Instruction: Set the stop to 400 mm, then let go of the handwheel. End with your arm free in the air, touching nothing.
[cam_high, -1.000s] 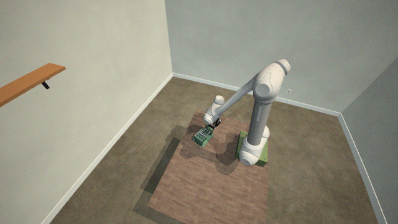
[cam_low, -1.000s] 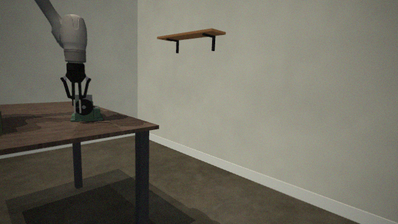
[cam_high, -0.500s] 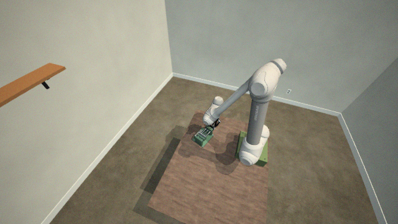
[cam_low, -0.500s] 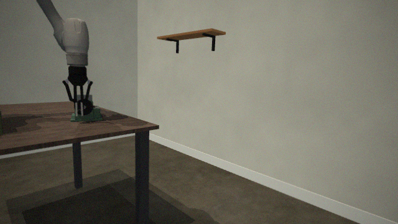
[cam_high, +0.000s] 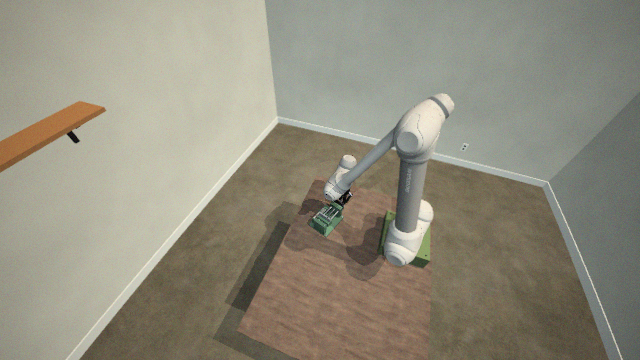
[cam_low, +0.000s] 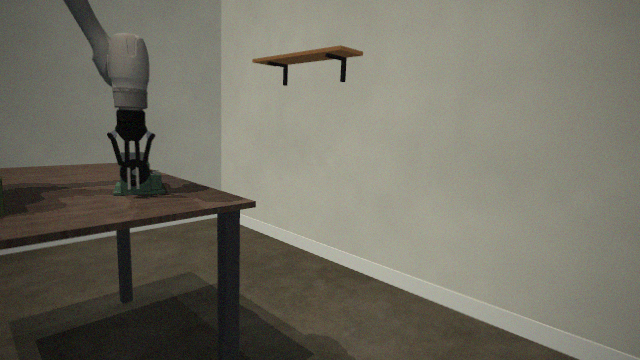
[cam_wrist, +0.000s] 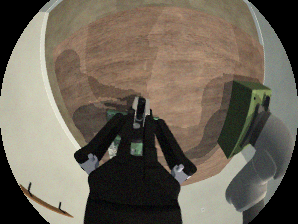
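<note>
A small green stop fixture (cam_high: 325, 221) (cam_low: 150, 188) stands near the far left corner of the wooden table (cam_high: 340, 300) (cam_low: 75, 210). Its dark round handwheel (cam_low: 142, 172) sits at the end nearest the arm. My gripper (cam_high: 342, 202) (cam_low: 132, 180) (cam_wrist: 141, 103) points straight down over that end and is shut on the handwheel. In the wrist view the black fingers hide most of the fixture (cam_wrist: 117, 143), and only slivers of green show between them. The scale and the stop's position are too small to read.
The arm's green base plate (cam_high: 424, 250) (cam_wrist: 242, 116) sits at the table's right edge. A wooden wall shelf (cam_high: 45, 130) (cam_low: 307, 55) hangs high on the left wall, away from the table. The table's edge and corner are close to the fixture.
</note>
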